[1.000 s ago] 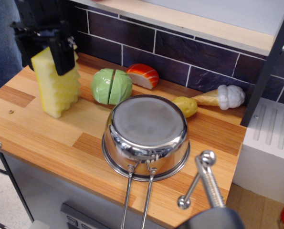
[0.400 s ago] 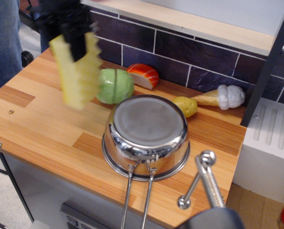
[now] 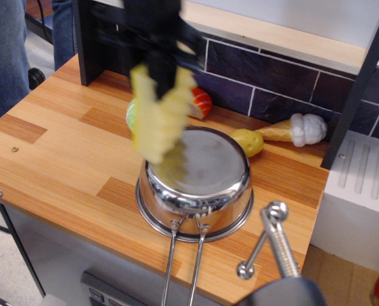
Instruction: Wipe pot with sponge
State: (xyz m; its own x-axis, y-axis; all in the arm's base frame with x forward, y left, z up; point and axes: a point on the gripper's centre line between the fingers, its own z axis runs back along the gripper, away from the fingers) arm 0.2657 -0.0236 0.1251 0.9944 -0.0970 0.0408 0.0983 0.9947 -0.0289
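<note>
— Steel item one: the pot (image 3: 197,185), where is it listed?

— Upside down on the wooden bench (image 3: 55,159), flat base up, wire handle toward the front edge.

— Item two, the sponge (image 3: 157,121)?

— Pale yellow, blurred, hanging over the pot's left rear rim; contact cannot be told. The dark hand (image 3: 158,60) is clamped on its top.

— Other stock?

— Green cabbage (image 3: 130,115) and orange piece (image 3: 202,102) partly hidden behind the sponge; ice-cream cone (image 3: 297,129) by the tiled wall.

Pale-yellow sponge (image 3: 158,121), shiny silver pot (image 3: 195,185), striped wood counter (image 3: 55,153)
</note>
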